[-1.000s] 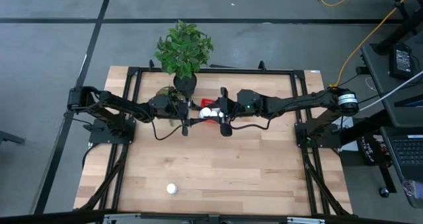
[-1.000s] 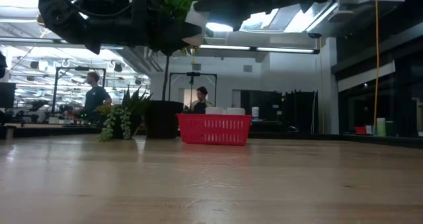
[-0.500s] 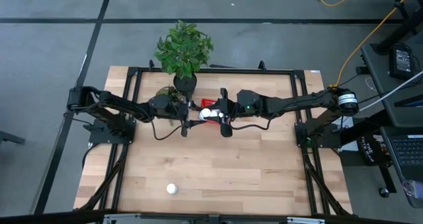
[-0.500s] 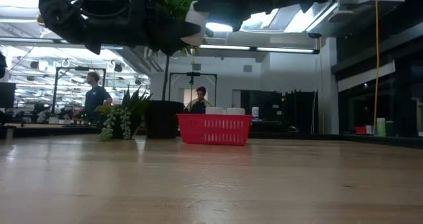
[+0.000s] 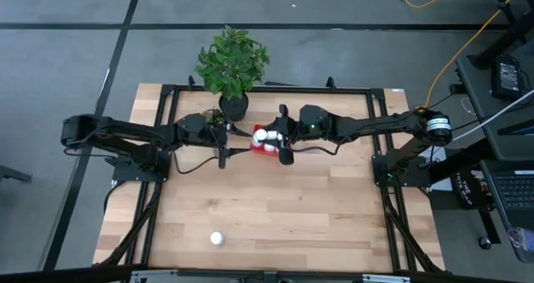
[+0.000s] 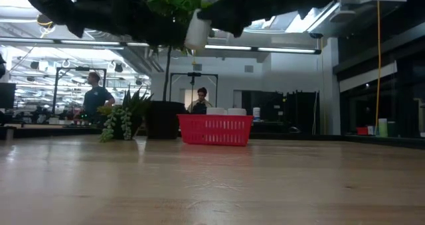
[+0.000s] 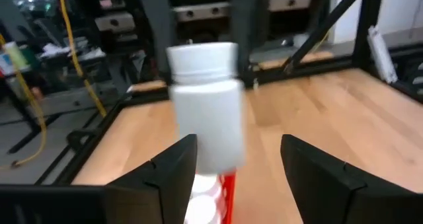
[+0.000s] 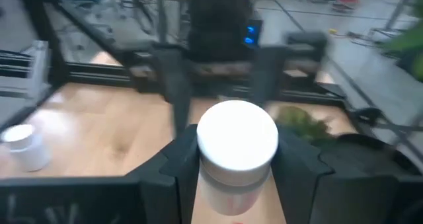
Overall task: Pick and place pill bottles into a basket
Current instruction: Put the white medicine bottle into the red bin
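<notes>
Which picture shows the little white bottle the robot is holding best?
The left wrist view: the pill bottle shows whole, cap and body, side on. The right wrist view shows mostly its cap, in the right gripper. The low view shows it small, up high; the high view, a white spot above the basket.

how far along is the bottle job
At least two bottles show in the basket. The right pincer holds a third bottle over it; the left pincer is open beside. One lone bottle stands on the table, unpicked.
</notes>
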